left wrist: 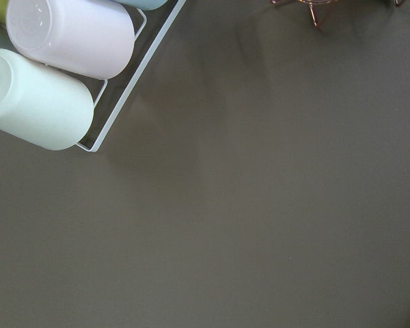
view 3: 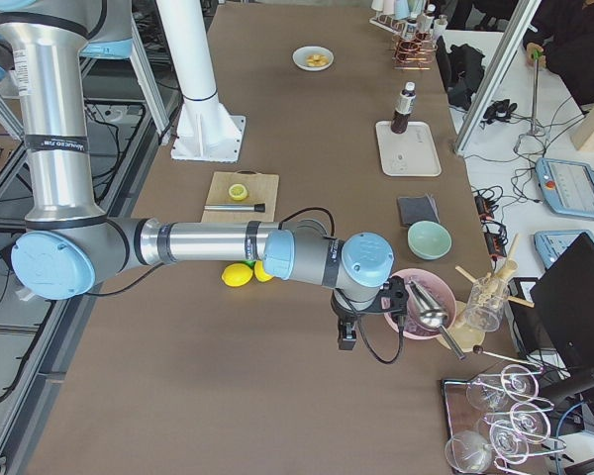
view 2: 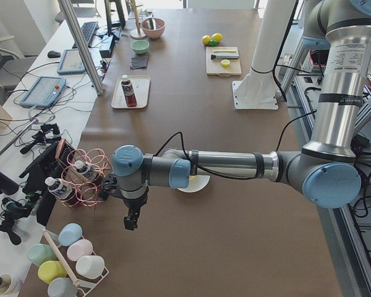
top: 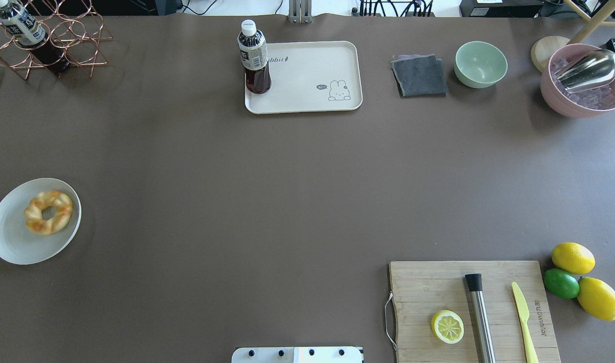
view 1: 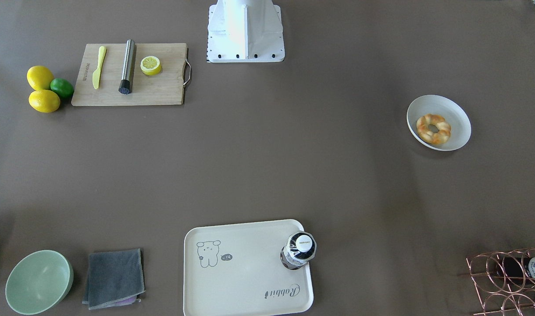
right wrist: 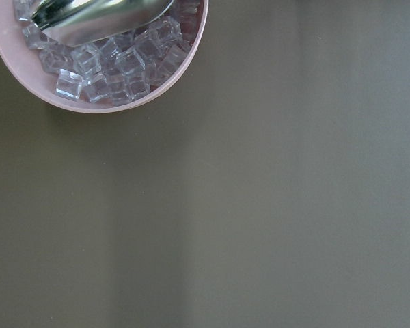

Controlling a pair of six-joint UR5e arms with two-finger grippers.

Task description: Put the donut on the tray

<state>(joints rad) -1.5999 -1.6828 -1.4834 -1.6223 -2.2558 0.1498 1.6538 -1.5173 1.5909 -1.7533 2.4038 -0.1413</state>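
Observation:
The donut (view 1: 433, 128) lies in a round white bowl (view 1: 458, 118) on the robot's left side of the table; it also shows in the overhead view (top: 48, 212). The cream tray (view 1: 250, 272) with the "Rabbit" script lies at the far middle edge (top: 307, 75), with a dark drink bottle (top: 254, 58) standing on one corner. My left gripper (view 2: 131, 221) shows only in the left side view, beyond the bowl near the table's end; I cannot tell whether it is open or shut. My right gripper (view 3: 347, 339) shows only in the right side view, beside a pink ice bowl; its state cannot be told either.
A wooden cutting board (top: 428, 287) holds a lemon half (top: 447, 326), a steel muddler and a yellow knife; lemons and a lime (top: 561, 283) lie beside it. A green bowl (top: 481, 63), grey cloth (top: 419, 75), pink ice bowl (top: 585, 80) and copper bottle rack (top: 50, 40) line the far edge.

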